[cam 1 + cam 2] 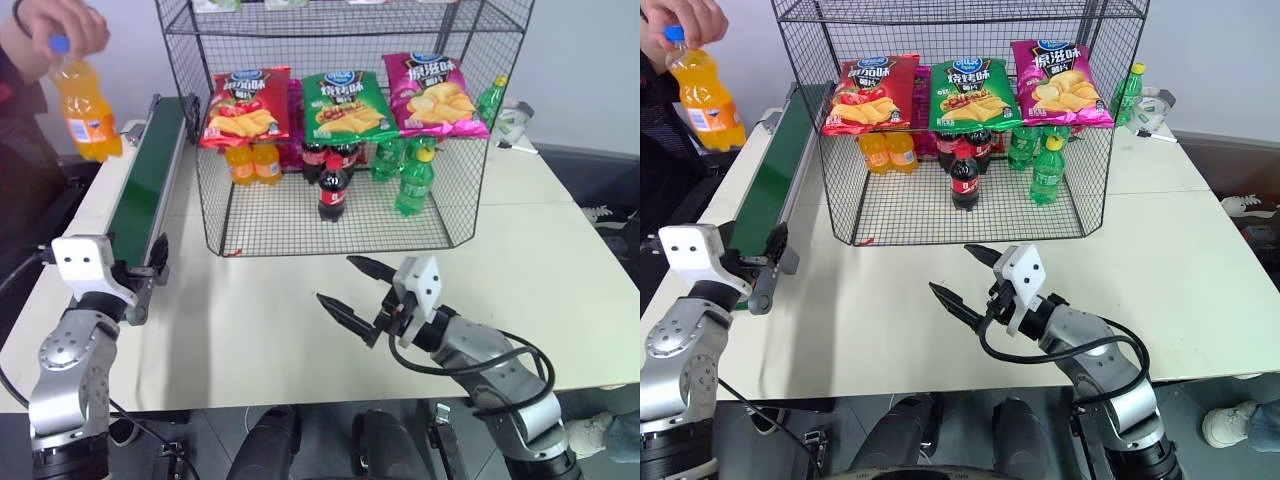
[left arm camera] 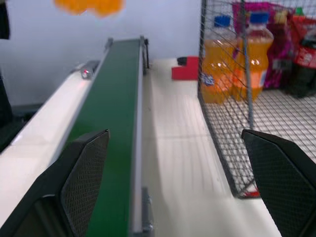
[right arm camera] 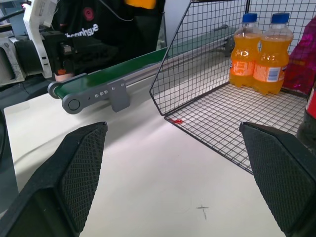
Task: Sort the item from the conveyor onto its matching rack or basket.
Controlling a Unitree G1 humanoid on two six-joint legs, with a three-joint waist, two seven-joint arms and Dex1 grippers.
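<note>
A person's hand holds the item, an orange soda bottle with a blue cap, by its neck in the air to the left of the conveyor's far end. The conveyor is a dark green belt running along the table's left side, with nothing on it. My left gripper is open at the conveyor's near end, looking along the belt. My right gripper is open and empty over the table, in front of the black wire rack.
On the rack floor stand two orange soda bottles, cola bottles and green bottles. Three chip bags lie on the tier above. A green bottle stands behind the rack at the right. The white table is bare near me.
</note>
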